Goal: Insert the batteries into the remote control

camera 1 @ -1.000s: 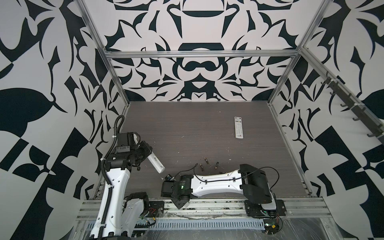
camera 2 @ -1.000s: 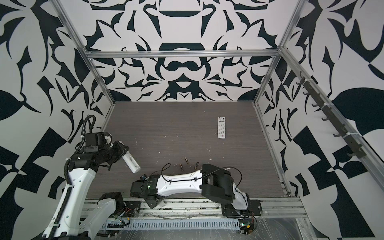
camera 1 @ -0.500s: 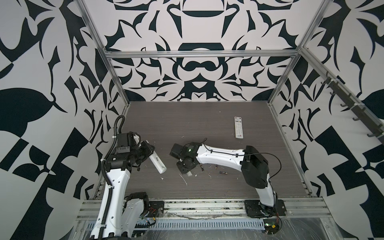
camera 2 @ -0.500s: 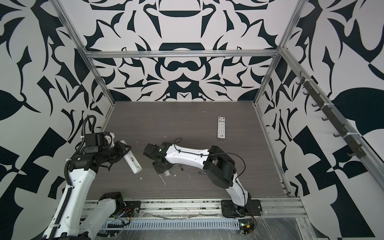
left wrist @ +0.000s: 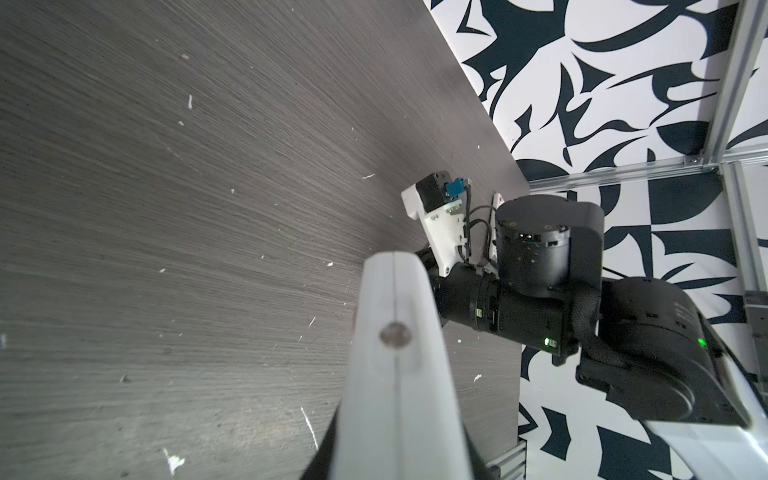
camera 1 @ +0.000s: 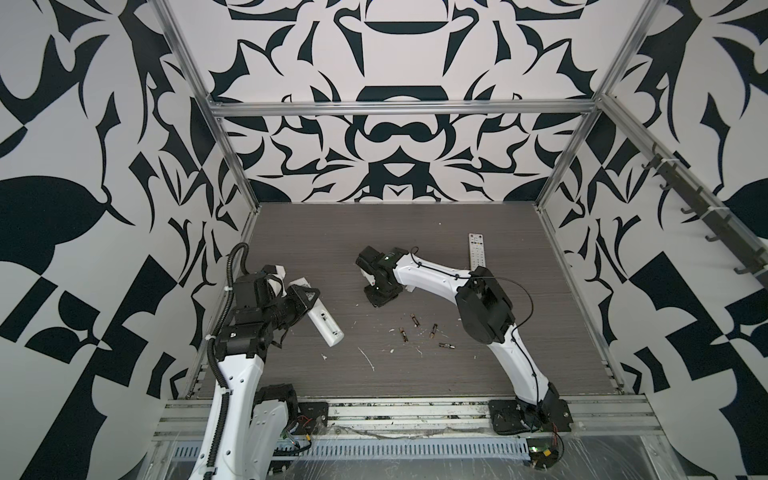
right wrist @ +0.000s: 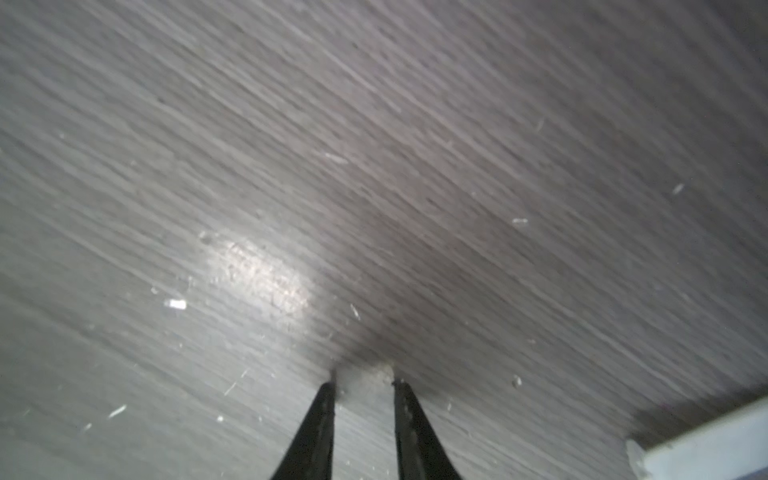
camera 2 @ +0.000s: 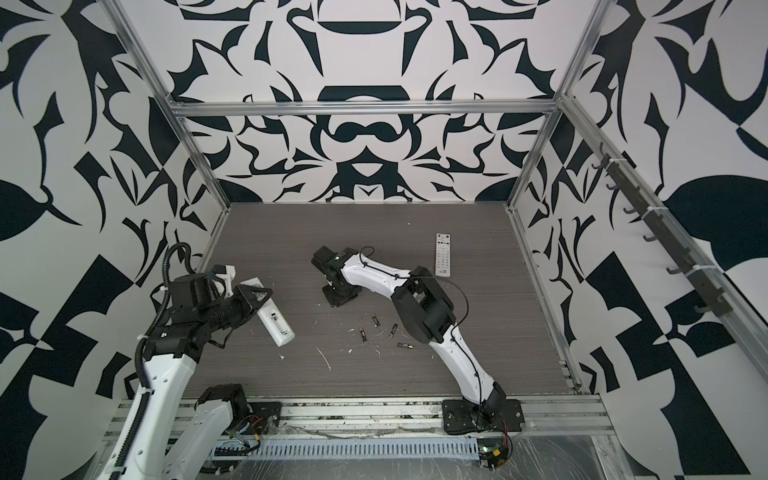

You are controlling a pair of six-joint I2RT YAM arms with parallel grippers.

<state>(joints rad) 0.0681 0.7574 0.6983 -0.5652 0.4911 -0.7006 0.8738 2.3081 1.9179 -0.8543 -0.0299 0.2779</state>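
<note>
- While the left gripper [camera 1: 305, 300] clamps the white remote control [camera 1: 327, 326], tilted, pick with your right gripper [camera 1: 380, 296], the nearer one.
- Its fingers [right wrist: 326, 399] stand slightly apart, empty, low over the table [camera 1: 374, 232].
- Four batteries [camera 1: 412, 319] lie loose just front-right of those fingers, long axes mostly front-to-back.

Four batteries [camera 1: 414, 320] lie scattered on the table [camera 1: 332, 232]. Left of them the left gripper [camera 1: 306, 298] clamps a white remote [camera 1: 328, 326]; just beyond them hangs the right gripper [camera 1: 380, 297], farther beyond a second remote [camera 1: 477, 251].
</note>
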